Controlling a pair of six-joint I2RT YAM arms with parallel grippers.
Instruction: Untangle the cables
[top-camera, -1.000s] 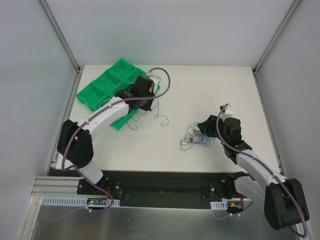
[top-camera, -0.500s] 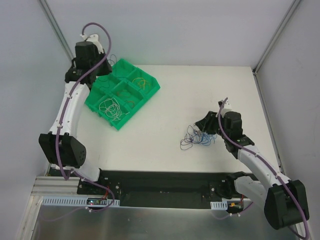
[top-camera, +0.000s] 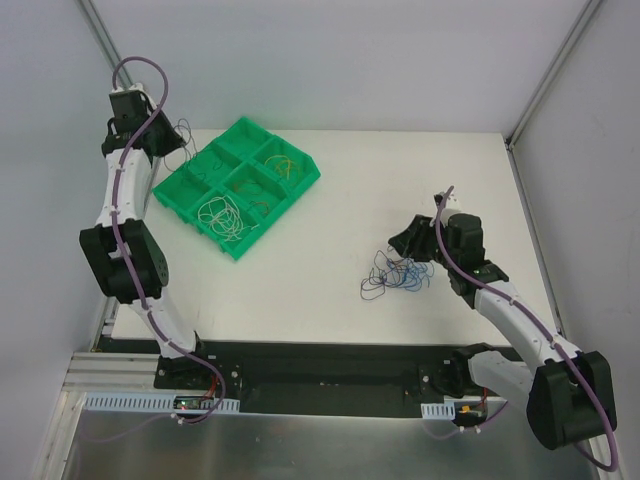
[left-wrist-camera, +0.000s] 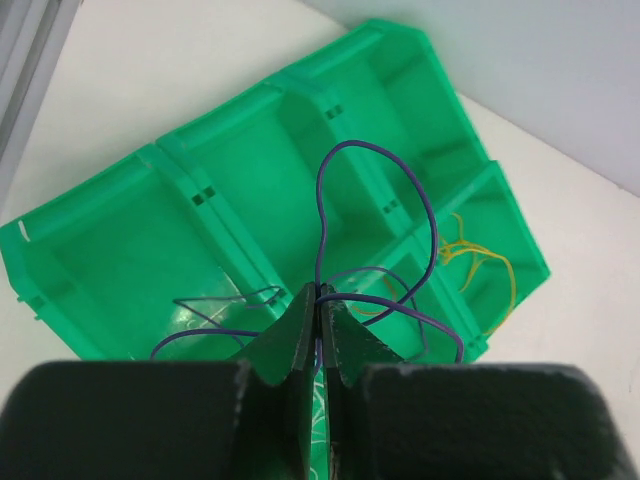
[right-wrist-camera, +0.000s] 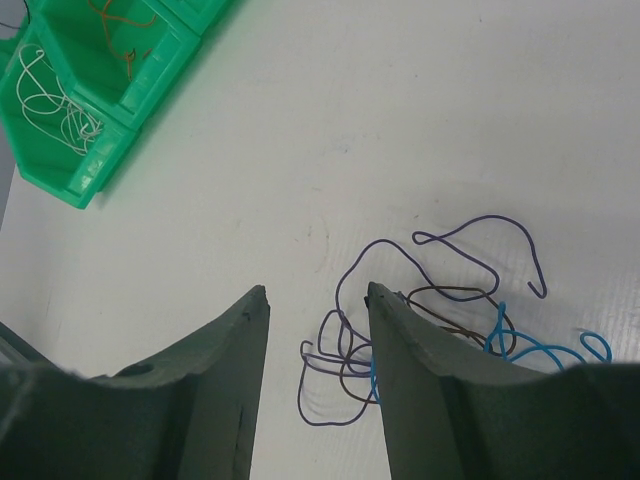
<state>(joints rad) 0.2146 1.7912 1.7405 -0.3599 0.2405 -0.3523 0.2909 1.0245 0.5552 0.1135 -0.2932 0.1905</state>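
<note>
The left arm had swung away from the middle of the green tray (top-camera: 243, 122) and now stood raised at the counter's (top-camera: 330, 220) far left corner, beyond the tray's left end. Its left fingers (left-wrist-camera: 303, 325) were pressed fully together on a single purple cable (left-wrist-camera: 320, 230), whose loops arched out in front of them over the tray's compartments (the wrist view showed no other strand caught up with it). That suggested one cable had come free and only needed dropping into a compartment; which one the arm was aiming for could not be told. White and yellow-orange cables already lay in separate compartments.

The right arm had barely shifted. Its right fingers (right-wrist-camera: 230, 370) stood about half open and held nothing, poised well above the far edge of the remaining tangle (top-camera: 397, 275), which lay on the counter right of centre, well apart from the tray. Purple, blue and brown strands were still knotted there, so much of the sorting appeared undone.
</note>
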